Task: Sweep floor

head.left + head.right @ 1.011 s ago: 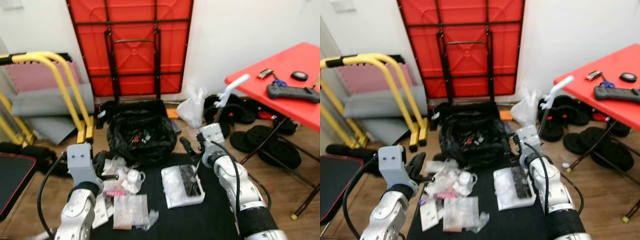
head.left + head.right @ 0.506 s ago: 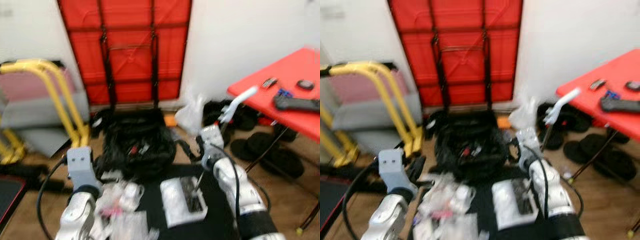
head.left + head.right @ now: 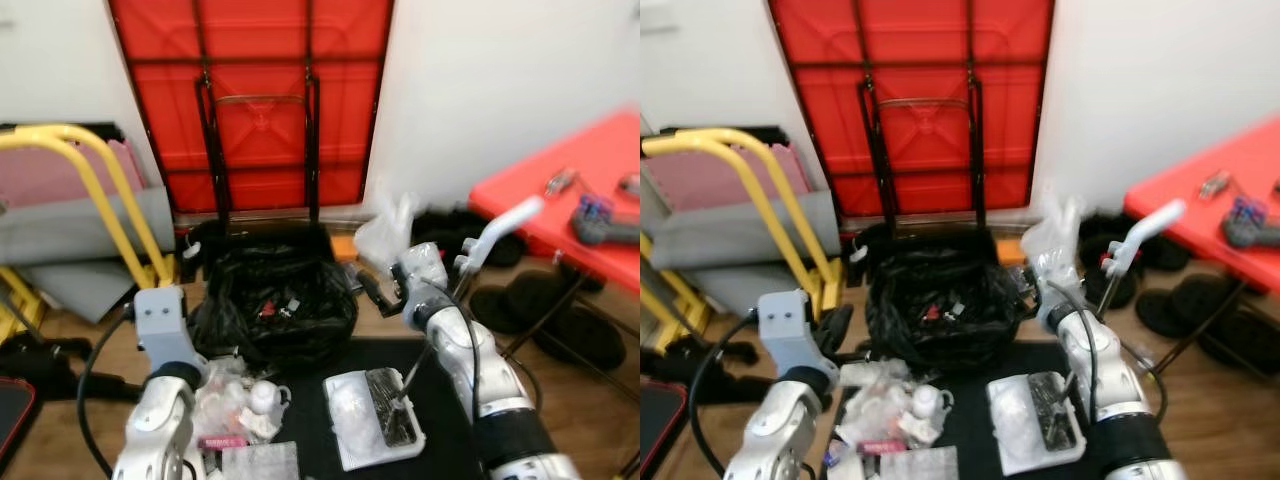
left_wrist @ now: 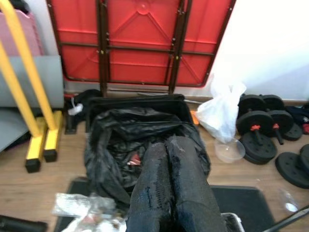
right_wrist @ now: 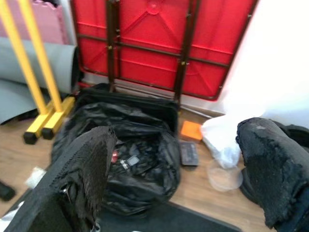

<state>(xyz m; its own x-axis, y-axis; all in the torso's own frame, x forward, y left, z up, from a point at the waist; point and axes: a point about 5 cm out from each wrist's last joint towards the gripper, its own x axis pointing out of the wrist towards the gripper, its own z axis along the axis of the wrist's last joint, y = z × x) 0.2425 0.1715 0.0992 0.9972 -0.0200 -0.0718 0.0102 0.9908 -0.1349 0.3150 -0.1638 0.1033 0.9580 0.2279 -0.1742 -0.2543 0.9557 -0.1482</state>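
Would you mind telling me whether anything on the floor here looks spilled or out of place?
Yes: a heap of clear plastic wrappers and packets lies scattered on the floor and the black mat, just short of the black bin bag. A white tray of debris sits beside it on the mat.

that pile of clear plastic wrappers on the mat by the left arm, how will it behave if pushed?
The clear plastic wrappers look thin and crumpled, so probably very light and floppy. Pushed, they would likely slide and scatter rather than move as one. They lie loose on the black mat just short of the black bin bag, so a gentle sweep may suffice.
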